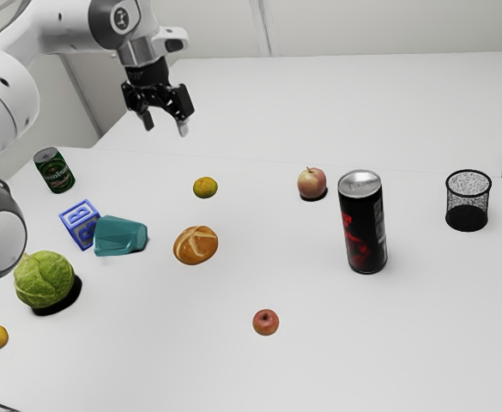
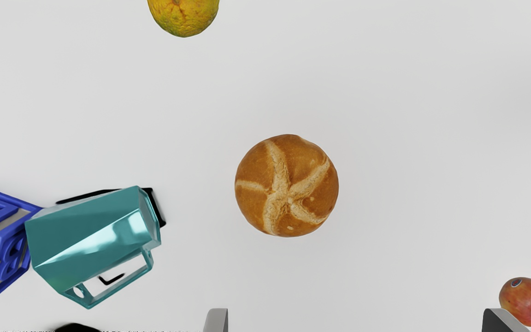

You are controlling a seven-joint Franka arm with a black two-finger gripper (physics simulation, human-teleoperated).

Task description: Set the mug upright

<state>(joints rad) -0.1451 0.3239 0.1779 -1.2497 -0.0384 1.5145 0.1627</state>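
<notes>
The teal mug lies on its side on the table, close against the blue letter block. In the wrist view the mug shows its faceted side, with its handle sticking out sideways. My gripper hangs high above the table, well clear of the mug, toward the back. Seen from the hand, the gripper has its two fingertips wide apart with nothing held between them.
The blue block stands beside the mug; a cabbage, a bread roll and a green can are around it. Farther off are an orange, apples, a tall black can and a mesh cup.
</notes>
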